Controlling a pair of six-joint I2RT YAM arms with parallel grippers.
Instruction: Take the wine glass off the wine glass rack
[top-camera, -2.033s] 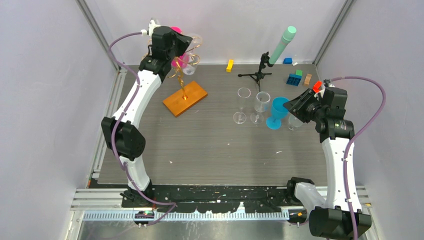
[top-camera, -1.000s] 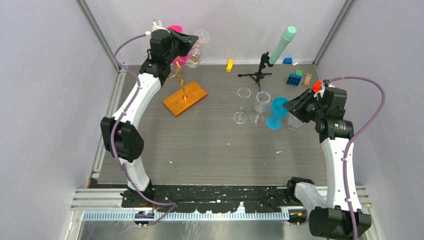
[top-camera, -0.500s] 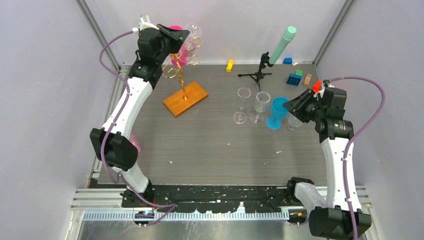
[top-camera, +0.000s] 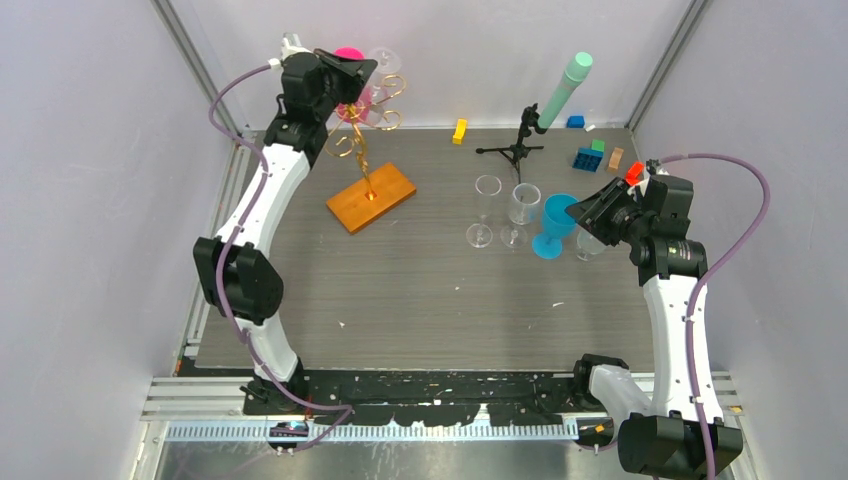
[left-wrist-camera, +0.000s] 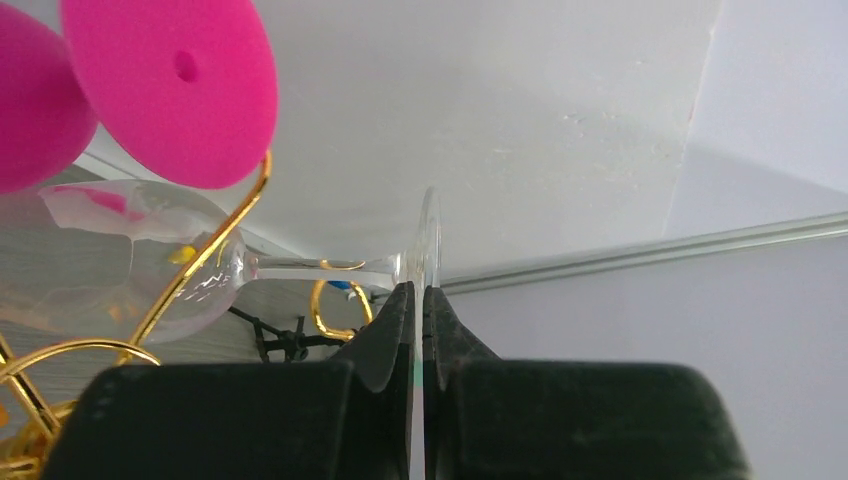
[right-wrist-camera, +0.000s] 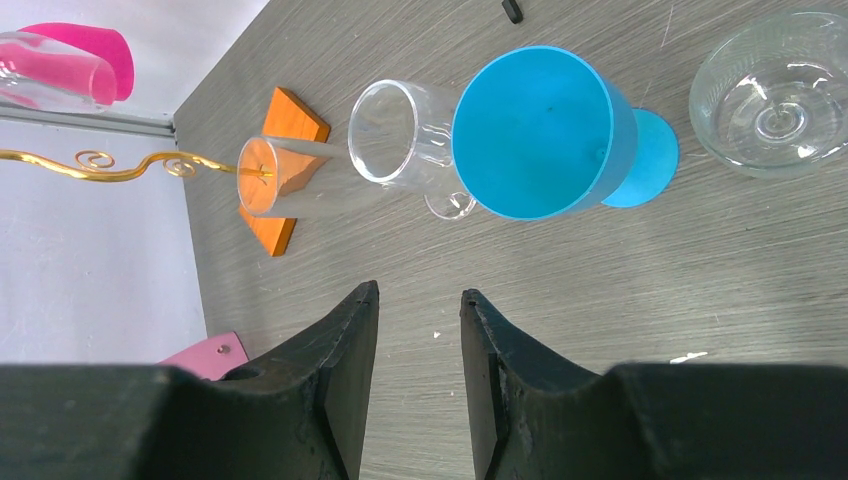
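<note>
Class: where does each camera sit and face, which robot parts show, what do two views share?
Top external: above, behind the robot, overlooking grey table; left arm, right arm.
Left wrist: faces back wall; shut left gripper pinches foot of clear wine glass.
Right wrist: overlooks blue plastic goblet; open right gripper.
Top, right wrist share: gold wire rack, orange base.

The wine glass (left-wrist-camera: 120, 265) (like the pink glass (left-wrist-camera: 170, 90) above it) runs off the left edge, rim seemingly unseen.

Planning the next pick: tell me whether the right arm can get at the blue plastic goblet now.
Probably yes: the right fingers stand open facing the blue plastic goblet, only bare grey table between, though clear glasses crowd it.
</note>
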